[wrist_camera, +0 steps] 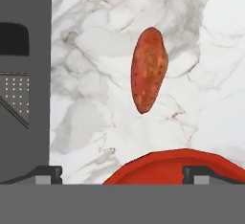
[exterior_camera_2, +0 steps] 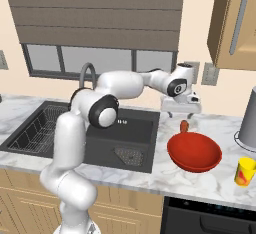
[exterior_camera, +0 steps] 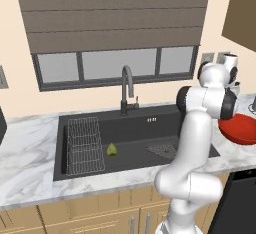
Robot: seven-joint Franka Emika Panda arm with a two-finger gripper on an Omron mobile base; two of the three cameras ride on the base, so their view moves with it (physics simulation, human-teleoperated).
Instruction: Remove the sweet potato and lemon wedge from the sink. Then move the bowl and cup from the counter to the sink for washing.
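Bowl (wrist_camera: pixel 172 168) filled lower frame; sweet potato (wrist_camera: pixel 149 69) lay on counter (wrist_camera: pixel 95 98) at centre, well ahead of claw (wrist_camera: pixel 122 174) tips (apart, empty).

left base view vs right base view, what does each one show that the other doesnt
Left base view alone: the lemon wedge lying in the sink beside the wire rack. Right base view alone: the yellow cup on the counter, the sweet potato behind the bowl, and the open gripper above it. Both: the sink, the faucet, the red bowl and the arm.
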